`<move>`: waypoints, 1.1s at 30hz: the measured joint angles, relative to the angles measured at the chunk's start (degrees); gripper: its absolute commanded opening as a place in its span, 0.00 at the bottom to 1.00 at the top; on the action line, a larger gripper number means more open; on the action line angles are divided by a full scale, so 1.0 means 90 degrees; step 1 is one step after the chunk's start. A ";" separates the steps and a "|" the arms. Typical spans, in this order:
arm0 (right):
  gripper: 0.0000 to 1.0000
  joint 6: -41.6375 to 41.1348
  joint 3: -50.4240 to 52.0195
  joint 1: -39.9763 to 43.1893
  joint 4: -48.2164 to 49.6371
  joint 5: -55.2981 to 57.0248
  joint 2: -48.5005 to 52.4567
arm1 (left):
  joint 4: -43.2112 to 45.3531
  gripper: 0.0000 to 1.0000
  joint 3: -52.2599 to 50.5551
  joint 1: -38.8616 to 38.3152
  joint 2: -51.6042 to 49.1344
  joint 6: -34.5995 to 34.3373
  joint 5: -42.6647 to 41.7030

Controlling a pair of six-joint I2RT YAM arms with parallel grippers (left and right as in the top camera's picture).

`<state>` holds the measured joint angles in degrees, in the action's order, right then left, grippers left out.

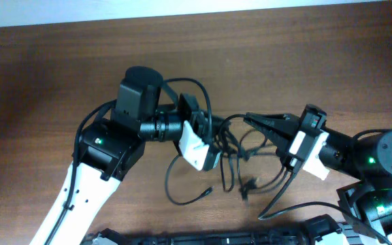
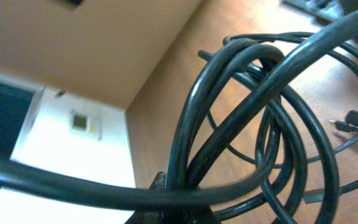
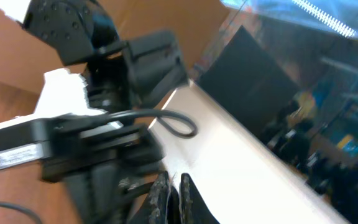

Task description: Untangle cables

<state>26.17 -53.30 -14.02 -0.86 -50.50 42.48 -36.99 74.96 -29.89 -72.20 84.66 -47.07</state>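
Observation:
The cables [image 1: 237, 155] are thin black cords looped together at the middle of the wooden table [image 1: 60, 68], with a small plug end [image 1: 250, 182] lying toward the front. My left gripper [image 1: 216, 135] comes in from the left and is shut on the bundle. In the left wrist view the cables [image 2: 241, 93] rise in thick loops straight from the closed left gripper [image 2: 185, 196], and a plug [image 2: 353, 119] lies on the wood beyond. My right gripper [image 1: 249, 119] points left at the upper edge of the tangle. The right gripper [image 3: 174, 186] is shut, and I see a black cable between its tips.
A long black fixture [image 1: 216, 238] runs along the table's front edge between the two arm bases. In the right wrist view the left arm's black and white wrist [image 3: 98, 130] fills the space close ahead of the right fingers.

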 measured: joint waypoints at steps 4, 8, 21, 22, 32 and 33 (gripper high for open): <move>0.04 -0.0007 -0.0002 0.0000 -0.0391 -0.0100 -0.0005 | 0.1035 0.00 -0.0017 0.0000 -0.0002 -0.1270 0.0794; 0.04 -0.0002 -0.0007 0.0000 -0.0843 -0.0291 -0.0007 | 0.2064 0.00 -0.0034 -0.0005 -0.0002 -0.2919 0.1736; 0.47 0.0002 -0.0032 0.0002 -0.2790 0.0129 -0.0007 | 0.2939 0.00 -0.0034 -0.0005 -0.0002 -0.5639 0.3077; 0.56 0.0010 -0.0032 0.0002 -0.2946 0.0236 -0.0007 | 0.2948 0.00 -0.0034 -0.0005 -0.0002 -0.5717 0.3096; 0.99 -0.0015 -0.0032 0.0002 -0.3334 0.1518 -0.0007 | 0.2973 0.00 -0.0034 -0.0005 -0.0002 -0.6035 0.3194; 0.99 -0.0015 -0.0032 0.0002 -0.3351 0.1700 -0.0007 | 0.2973 0.00 -0.0034 -0.0005 -0.0002 -0.6037 0.3271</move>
<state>26.04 -53.58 -14.00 -31.03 -35.20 42.41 -10.24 74.65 -29.93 -72.23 30.33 -17.63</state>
